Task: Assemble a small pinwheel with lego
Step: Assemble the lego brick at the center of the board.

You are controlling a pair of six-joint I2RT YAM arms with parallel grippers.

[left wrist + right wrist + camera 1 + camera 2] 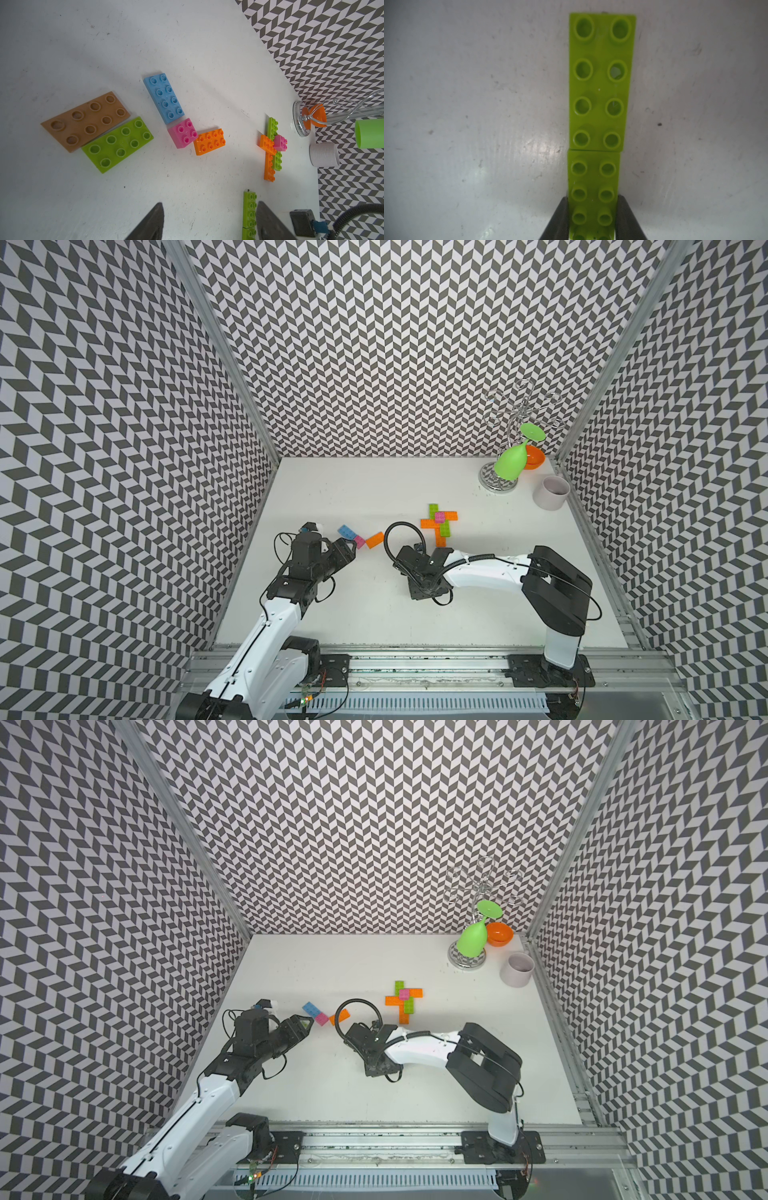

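Observation:
A partly built pinwheel [439,522] of lime green, orange and pink lego lies mid-table. Loose blue [164,98], pink [182,133] and orange [209,141] bricks lie in a row. A brown plate [85,121] and a lime plate [117,144] lie side by side; my left arm hides them in both top views. My left gripper [209,203] hovers open and empty near the pink brick [359,541]. My right gripper [592,197] is shut on one of two separate lime bricks [600,83] that lie end to end on the table. My right wrist [419,568] hides both bricks from above.
At the back right stand a wire glass rack with a green glass [509,464], an orange bowl [534,458] and a grey cup [550,492]. Patterned walls close in the table [374,614] on three sides. A metal rail runs along the front.

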